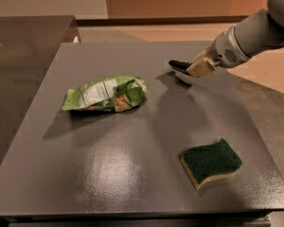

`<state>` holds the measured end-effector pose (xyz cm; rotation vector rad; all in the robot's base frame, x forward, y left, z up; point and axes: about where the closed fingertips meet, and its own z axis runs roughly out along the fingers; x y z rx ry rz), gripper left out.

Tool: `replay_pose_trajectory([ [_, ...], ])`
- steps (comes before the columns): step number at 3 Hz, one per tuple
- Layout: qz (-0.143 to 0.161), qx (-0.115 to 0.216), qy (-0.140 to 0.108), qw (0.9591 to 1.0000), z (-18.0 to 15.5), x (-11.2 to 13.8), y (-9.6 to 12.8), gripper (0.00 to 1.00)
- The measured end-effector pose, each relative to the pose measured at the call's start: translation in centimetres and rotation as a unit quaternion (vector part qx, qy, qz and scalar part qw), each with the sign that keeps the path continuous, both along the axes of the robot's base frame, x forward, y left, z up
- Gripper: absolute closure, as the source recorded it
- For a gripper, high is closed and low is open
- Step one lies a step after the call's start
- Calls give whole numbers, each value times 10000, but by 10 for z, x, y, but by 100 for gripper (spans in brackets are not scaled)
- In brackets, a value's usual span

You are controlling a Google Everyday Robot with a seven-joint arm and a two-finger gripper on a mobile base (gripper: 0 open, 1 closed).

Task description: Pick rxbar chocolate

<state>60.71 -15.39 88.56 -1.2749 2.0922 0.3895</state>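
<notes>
The rxbar chocolate [178, 64] is a small black bar that sticks out to the left from between the fingers of my gripper [191, 69]. The gripper is shut on it at the far right of the grey table [132, 174] and holds it slightly above the surface, with a shadow underneath. The white arm reaches in from the upper right.
A green-and-white snack bag [106, 94] lies left of centre on the table. A dark green sponge with a yellow base [211, 163] sits at the front right. A dark counter [23, 41] adjoins on the left. The table's right edge runs close under the arm.
</notes>
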Motion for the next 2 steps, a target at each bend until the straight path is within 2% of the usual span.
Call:
replay_pose_trajectory([
  [2,40,197,-365,9991,66,-11,1,100],
])
